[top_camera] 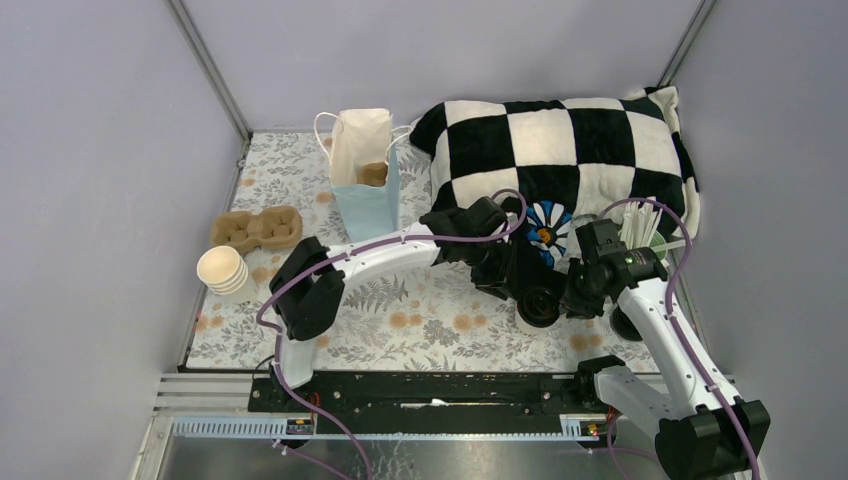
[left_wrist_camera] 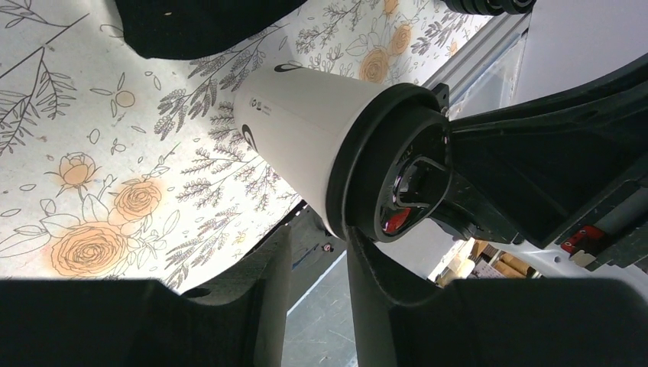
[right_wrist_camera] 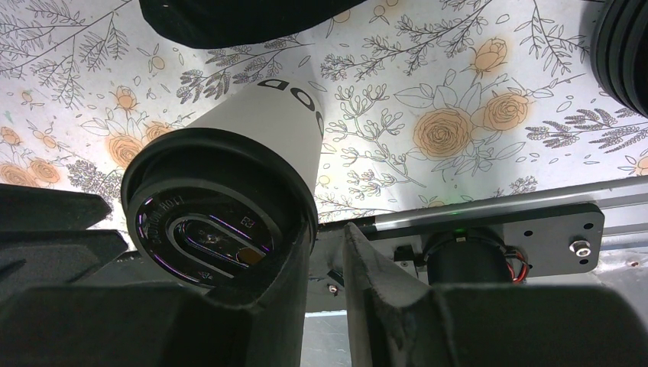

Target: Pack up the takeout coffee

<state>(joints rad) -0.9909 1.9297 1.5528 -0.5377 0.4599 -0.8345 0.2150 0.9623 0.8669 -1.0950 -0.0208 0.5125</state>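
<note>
The takeout coffee is a cream-white paper cup (top_camera: 524,323) with a black lid (top_camera: 540,305), standing on the floral cloth at centre right. My left gripper (top_camera: 522,283) comes in from the left and my right gripper (top_camera: 573,297) from the right; both are right at the lid. In the left wrist view the cup (left_wrist_camera: 298,130) and its lid (left_wrist_camera: 390,164) lie just beyond my gripper (left_wrist_camera: 319,237), and one finger (left_wrist_camera: 382,298) touches the rim. In the right wrist view the lid (right_wrist_camera: 214,214) rests against a finger (right_wrist_camera: 294,290) of my gripper (right_wrist_camera: 328,233). Both jaws are partly open.
A light blue paper bag (top_camera: 365,180) stands open at the back. A cardboard cup carrier (top_camera: 256,228) and a stack of cream cups (top_camera: 224,270) sit at the left. A checkered cushion (top_camera: 560,150) and a cup of straws (top_camera: 640,228) are at the back right. Black lids (top_camera: 626,323) lie beside the right arm.
</note>
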